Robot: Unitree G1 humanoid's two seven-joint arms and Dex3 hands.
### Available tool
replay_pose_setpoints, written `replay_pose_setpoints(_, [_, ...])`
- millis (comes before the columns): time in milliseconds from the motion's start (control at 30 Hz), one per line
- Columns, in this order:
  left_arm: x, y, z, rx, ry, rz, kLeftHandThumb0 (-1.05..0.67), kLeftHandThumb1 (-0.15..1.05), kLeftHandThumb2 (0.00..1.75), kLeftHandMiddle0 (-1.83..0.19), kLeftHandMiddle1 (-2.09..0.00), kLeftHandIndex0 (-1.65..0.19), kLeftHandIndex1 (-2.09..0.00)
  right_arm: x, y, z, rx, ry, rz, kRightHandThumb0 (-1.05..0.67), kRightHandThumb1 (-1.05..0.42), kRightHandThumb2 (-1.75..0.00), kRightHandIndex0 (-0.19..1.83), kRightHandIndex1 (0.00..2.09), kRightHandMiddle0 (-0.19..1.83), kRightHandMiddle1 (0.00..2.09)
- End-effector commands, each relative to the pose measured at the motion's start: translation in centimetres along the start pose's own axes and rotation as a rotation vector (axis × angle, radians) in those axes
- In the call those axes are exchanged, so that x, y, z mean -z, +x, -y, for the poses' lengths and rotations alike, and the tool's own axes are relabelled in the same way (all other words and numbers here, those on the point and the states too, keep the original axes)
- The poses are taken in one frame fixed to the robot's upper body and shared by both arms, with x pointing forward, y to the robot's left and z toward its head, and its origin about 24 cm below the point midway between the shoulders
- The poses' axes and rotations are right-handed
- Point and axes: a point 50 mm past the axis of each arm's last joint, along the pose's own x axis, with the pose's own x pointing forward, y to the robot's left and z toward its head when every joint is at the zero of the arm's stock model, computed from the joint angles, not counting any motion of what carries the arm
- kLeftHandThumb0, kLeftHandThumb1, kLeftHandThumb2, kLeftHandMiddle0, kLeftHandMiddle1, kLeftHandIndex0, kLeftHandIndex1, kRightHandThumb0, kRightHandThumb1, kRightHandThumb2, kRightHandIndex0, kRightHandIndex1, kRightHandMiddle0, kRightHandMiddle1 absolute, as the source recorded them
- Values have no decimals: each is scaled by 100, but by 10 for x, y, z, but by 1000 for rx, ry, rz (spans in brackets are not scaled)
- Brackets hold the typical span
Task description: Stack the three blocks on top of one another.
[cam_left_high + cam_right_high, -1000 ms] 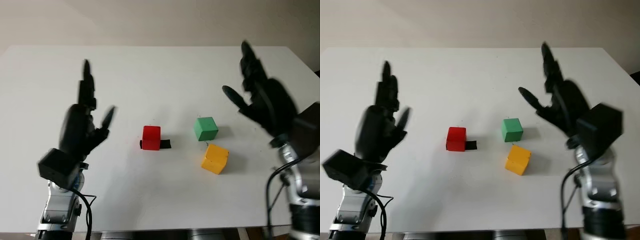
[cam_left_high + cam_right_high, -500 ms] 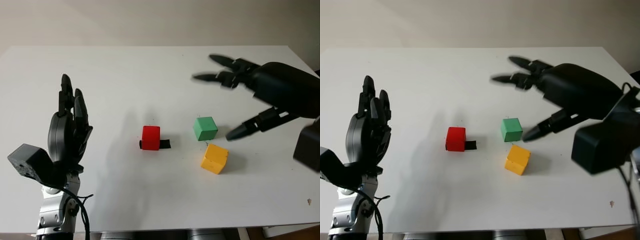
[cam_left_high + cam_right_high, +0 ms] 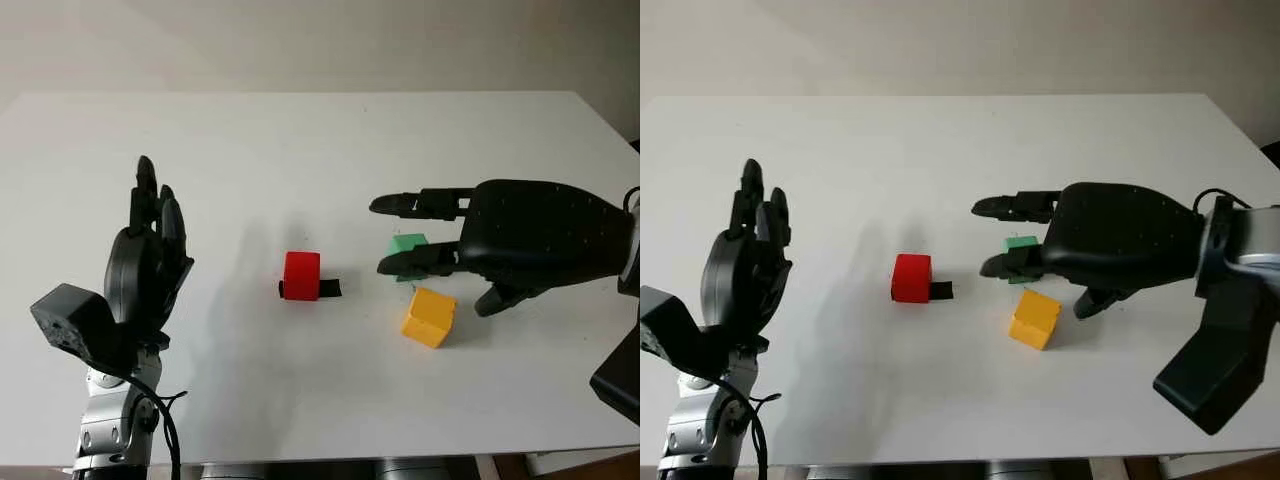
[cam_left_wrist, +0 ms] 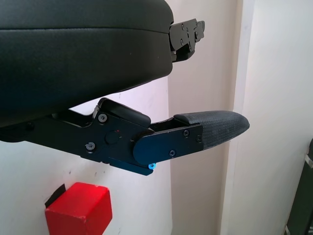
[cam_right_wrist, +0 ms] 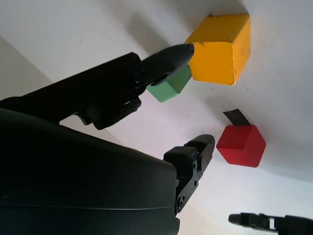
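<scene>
Reaching in from the right edge of the head view, right hand (image 3: pixel 455 245) hovering over the green block (image 3: pixel 405 243), holding nothing, fingers (image 3: pixel 405 205) extended leftward and uncurled, wide. Covering most of the green block, with just its top-left corner peeking out between two fingers, right of centre. Whether any finger is touching it, impossible to tell.

Sitting just below and right of the green block, close beside it but not clearly touching, yellow block (image 3: pixel 430 317), turned at an angle on the table (image 3: pixel 300 150).

Standing at centre frame, red block (image 3: pixel 302 276), well apart from the other two, with a strip of black tape (image 3: pixel 331 289) poking out from its right side.

Raised at lower left of the frame, left hand (image 3: pixel 148 260), holding nothing, fingers pointing upward, open and well away from all three blocks.

Appearing in the right wrist view: green block (image 5: pixel 170 87) beside a fingertip (image 5: pixel 168 56), yellow block (image 5: pixel 220 49) next to it, red block (image 5: pixel 241 145) apart. Appearing in the left wrist view: red block (image 4: pixel 79 209) at the lower edge.

All three blocks lying separately on the table, none stacked.
</scene>
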Motion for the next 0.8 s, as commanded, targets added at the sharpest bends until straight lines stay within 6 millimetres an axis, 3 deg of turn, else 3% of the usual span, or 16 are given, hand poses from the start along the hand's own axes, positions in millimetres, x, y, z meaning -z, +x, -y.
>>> replay_pose_setpoints(0, [-3, 0, 1, 6, 12, 11, -76, 105, 62, 19, 0, 19, 0, 0, 0, -6, 4, 20, 0, -33, -91, -7, 11, 6, 53, 11])
replay_pose_setpoints(367, [-3, -4, 1, 19, 38, 26, -74, 105, 56, 19, -3, 19, 0, 1, 8, -29, -22, 66, -26, -38, -93, -6, 7, 5, 53, 7])
replay_pose_setpoints(767, [-5, -4, 3, 28, 58, 30, -71, 105, 59, 19, -2, 19, 0, 2, 5, -32, -122, 54, -43, -69, -81, -4, -1, 3, 37, 0])
